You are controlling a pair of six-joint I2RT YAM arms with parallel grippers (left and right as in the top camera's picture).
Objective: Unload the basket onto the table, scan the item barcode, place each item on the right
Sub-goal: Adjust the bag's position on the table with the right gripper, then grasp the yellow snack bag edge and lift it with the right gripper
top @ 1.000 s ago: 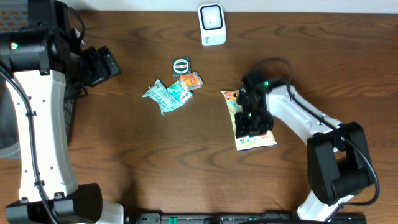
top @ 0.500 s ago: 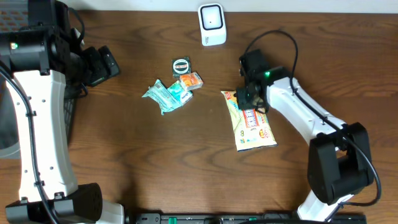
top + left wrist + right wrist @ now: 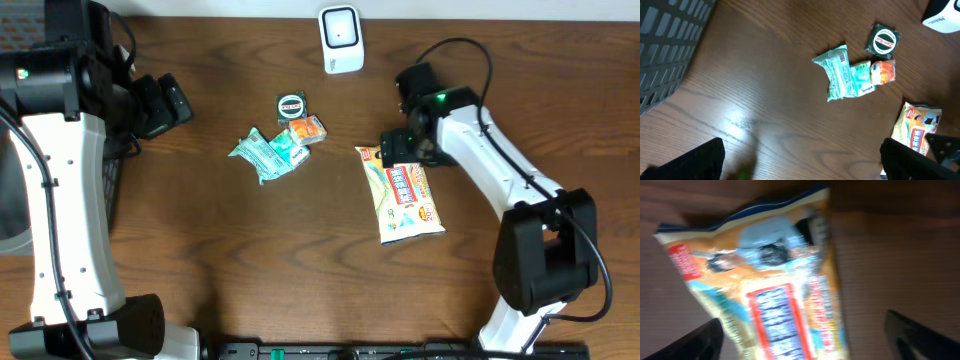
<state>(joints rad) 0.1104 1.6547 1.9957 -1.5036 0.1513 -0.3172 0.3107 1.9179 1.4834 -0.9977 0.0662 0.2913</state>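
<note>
Since right tool (image 3: 393,150) drew back, tips spread, snack bag (image 3: 405,195) lies uncovered.

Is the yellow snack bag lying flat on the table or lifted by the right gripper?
The snack bag lies flat on the table; the right gripper is open above its top end.

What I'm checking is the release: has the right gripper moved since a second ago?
Yes. The right gripper has drawn up-frame toward the scanner, from over the middle of the snack bag to its top edge, jaws open.
</note>
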